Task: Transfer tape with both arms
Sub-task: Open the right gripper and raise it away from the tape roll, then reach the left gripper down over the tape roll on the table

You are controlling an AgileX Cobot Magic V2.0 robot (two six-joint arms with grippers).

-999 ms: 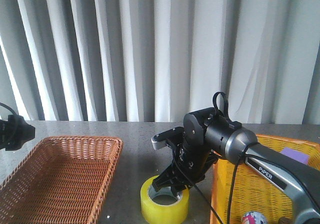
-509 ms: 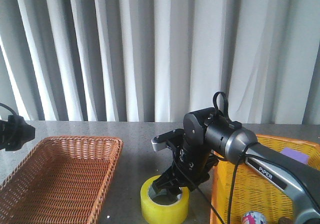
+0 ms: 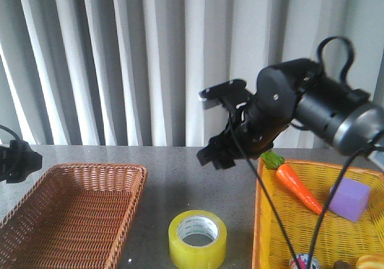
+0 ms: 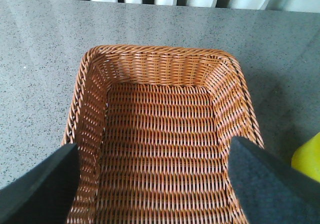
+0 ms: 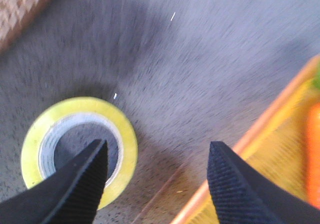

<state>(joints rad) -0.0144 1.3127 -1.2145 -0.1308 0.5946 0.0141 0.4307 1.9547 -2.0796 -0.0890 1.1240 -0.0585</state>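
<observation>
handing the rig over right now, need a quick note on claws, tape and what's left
Right claw: open, empty, raised above the table.
Left claw: open, empty, over the brown basket.
Tape: flat on the table between the brown basket and the yellow basket, nothing touching it.
Done: tape set on the table.
Left: left claw picks it up; presumably it goes in the brown basket.

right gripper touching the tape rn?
Apart. Front view shows the right gripper raised well above the tape, which sits alone on the table; its jaws are open and empty.
</observation>
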